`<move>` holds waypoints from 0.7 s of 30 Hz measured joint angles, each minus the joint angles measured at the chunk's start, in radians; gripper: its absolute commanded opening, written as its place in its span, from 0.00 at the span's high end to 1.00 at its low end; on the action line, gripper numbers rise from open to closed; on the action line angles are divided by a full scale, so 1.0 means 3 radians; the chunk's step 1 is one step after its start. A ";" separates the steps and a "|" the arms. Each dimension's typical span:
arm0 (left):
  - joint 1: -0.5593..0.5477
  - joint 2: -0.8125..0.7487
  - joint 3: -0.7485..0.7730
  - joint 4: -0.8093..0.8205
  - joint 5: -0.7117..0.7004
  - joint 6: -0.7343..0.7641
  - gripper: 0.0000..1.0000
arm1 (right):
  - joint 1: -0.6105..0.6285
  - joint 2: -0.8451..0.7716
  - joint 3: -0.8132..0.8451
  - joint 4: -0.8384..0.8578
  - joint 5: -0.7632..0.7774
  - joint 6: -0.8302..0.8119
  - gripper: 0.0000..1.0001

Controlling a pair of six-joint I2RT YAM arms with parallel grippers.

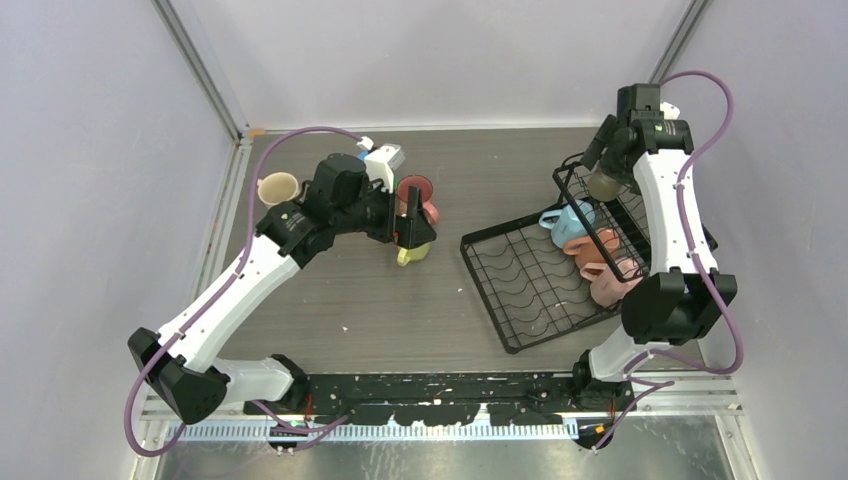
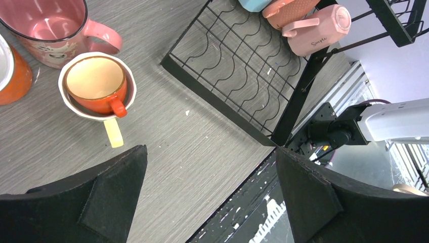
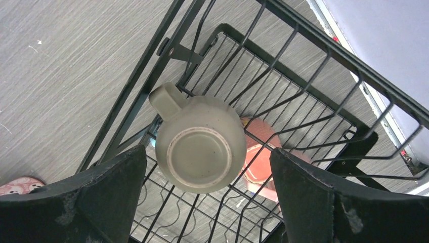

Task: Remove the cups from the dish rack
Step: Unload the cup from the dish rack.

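Observation:
The black wire dish rack lies on the right of the table. A blue cup, a salmon cup and a pink cup rest along its right side. A grey-cream cup sits upside down on the rack's raised wire side, handle up-left. My right gripper hangs open over it, one finger on either side, neither touching. My left gripper is open and empty above the table beside the unloaded cups: a pink mug and an orange cup nested in a white one.
A cream cup stands far left of the group. Another orange cup shows at the left wrist view's edge. The rack's raised side crosses close under my right fingers.

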 measured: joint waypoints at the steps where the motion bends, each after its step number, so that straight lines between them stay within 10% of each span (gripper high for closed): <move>1: 0.0000 0.0000 -0.0001 0.0003 0.0000 0.0000 0.00 | 0.0000 0.0020 0.0000 0.0001 -0.0009 -0.0003 0.05; 21: 0.0000 -0.0014 -0.0078 0.0057 -0.0004 0.0014 0.00 | 0.0000 0.0173 0.0000 0.0028 -0.0048 -0.0043 0.35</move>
